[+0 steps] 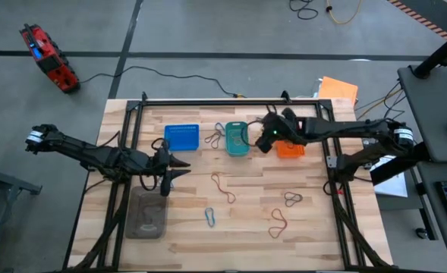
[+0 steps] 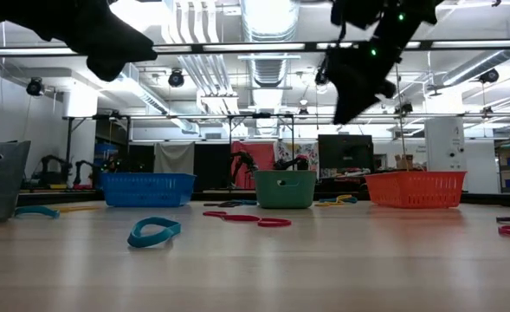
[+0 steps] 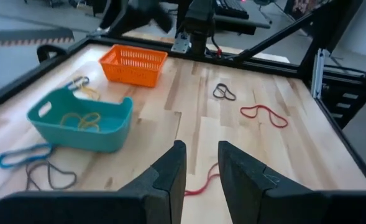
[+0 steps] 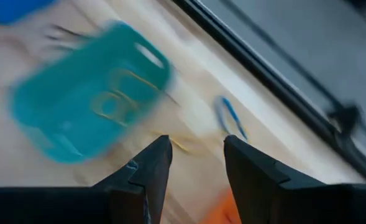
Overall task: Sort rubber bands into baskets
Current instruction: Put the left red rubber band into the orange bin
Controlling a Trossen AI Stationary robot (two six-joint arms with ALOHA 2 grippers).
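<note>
- The right gripper [image 1: 267, 140] hangs above the table between the teal basket [image 1: 237, 139] and the orange basket [image 1: 290, 149], near the far edge; its fingers stand spread with nothing between them, so it looks to be between picks.
- To do the next pick well, it should choose one loose band, come down straight over it with the fingers astride a single strand, and close only once low enough to catch the thin loop against the wood.
- It should match colour to basket before lifting: yellowish bands [image 3: 80, 119] already lie in the teal basket.
- The left gripper [image 1: 165, 168] waits near the table's left side, in front of the blue basket [image 1: 181, 137]; its fingers [image 3: 168, 180] stand slightly apart, holding nothing.
- The rubber bands are thin, limp, twisted loops scattered on the wood: a red one [image 1: 223, 186] mid-table, a blue one [image 1: 210, 218] and another red one [image 1: 278, 223] toward the near edge, a dark one [image 1: 293, 199] toward the right edge.
- More bands [image 1: 215, 137] lie between the blue and teal baskets.
</note>
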